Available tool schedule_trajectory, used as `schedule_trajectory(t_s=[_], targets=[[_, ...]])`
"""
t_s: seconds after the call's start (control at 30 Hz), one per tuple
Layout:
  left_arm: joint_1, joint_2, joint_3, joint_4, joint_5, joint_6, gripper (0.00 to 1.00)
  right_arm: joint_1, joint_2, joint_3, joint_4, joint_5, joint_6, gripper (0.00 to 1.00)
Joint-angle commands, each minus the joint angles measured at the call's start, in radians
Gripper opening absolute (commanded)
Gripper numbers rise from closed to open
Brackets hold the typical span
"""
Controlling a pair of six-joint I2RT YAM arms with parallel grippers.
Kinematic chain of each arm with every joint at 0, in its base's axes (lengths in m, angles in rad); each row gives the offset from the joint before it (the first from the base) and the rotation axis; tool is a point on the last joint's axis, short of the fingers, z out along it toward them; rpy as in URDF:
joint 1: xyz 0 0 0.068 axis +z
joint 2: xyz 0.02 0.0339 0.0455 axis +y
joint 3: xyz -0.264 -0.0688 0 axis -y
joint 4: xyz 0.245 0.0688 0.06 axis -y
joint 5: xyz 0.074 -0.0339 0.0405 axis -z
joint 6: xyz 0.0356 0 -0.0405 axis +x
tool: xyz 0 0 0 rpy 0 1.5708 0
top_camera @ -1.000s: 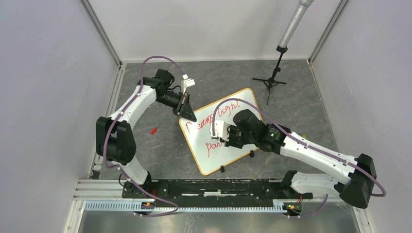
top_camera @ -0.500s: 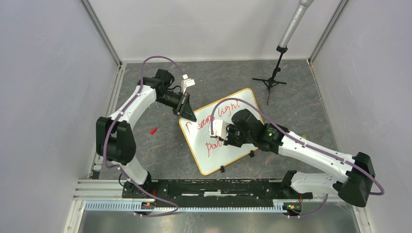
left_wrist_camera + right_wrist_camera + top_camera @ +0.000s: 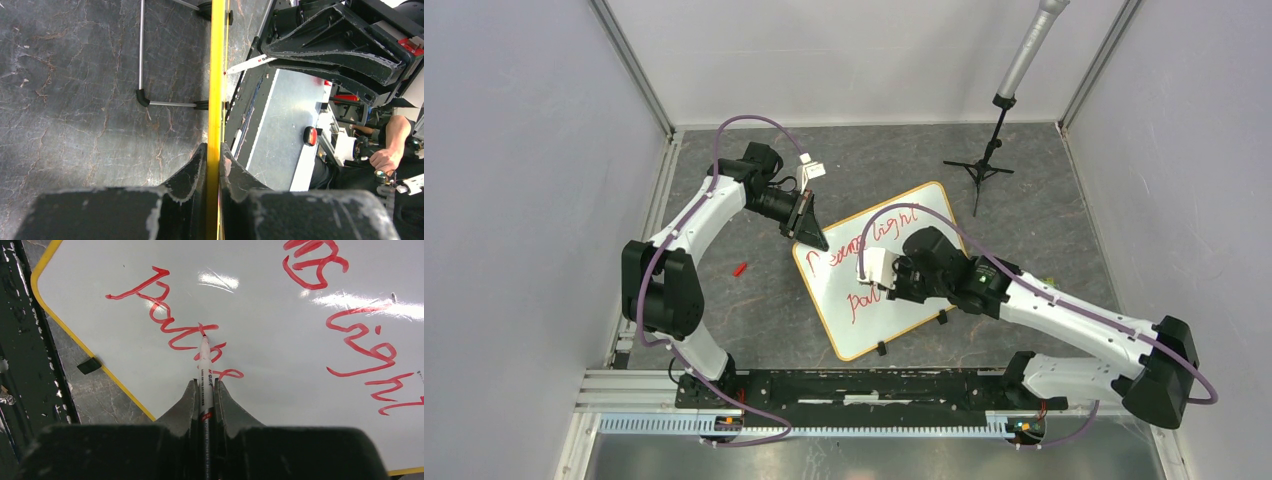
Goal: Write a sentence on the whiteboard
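The whiteboard [image 3: 869, 332] is lying on the grey surface [image 3: 754, 310]; the left end effector [image 3: 214, 150] is pinching the whiteboard's yellow rim at its far left corner; the right end effector [image 3: 206, 387] is squeezing a red marker [image 3: 204, 352] over the whiteboard's middle; the marker tip is touching the lower line of the sentence [image 3: 185, 330], toward the whiteboard's near edge.

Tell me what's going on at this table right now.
The right hand grips a red marker with its tip on the whiteboard, partway through the second line of the sentence. The left hand is clamped on the board's yellow rim at the far corner, holding it in place.
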Motion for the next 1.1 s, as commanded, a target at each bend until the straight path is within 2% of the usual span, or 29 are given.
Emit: schedule_trajectory(t_s=[0.0,0.43,0.73,1.07], targets=[[-0.005,0.016,0.012,0.013,-0.045,0.028,0.02,-0.016,-0.031,-0.017,-0.009,0.035,-0.01,0.0],[-0.005,0.014,0.02,0.013,-0.044,0.022,0.02,-0.05,-0.115,0.022,-0.053,-0.013,-0.008,0.0],[-0.005,0.015,0.021,0.013,-0.042,0.027,0.02,-0.084,-0.163,-0.053,-0.138,0.068,-0.028,0.0],[-0.004,0.016,0.018,0.013,-0.042,0.029,0.02,-0.084,-0.131,-0.095,-0.083,0.114,-0.02,0.0]])
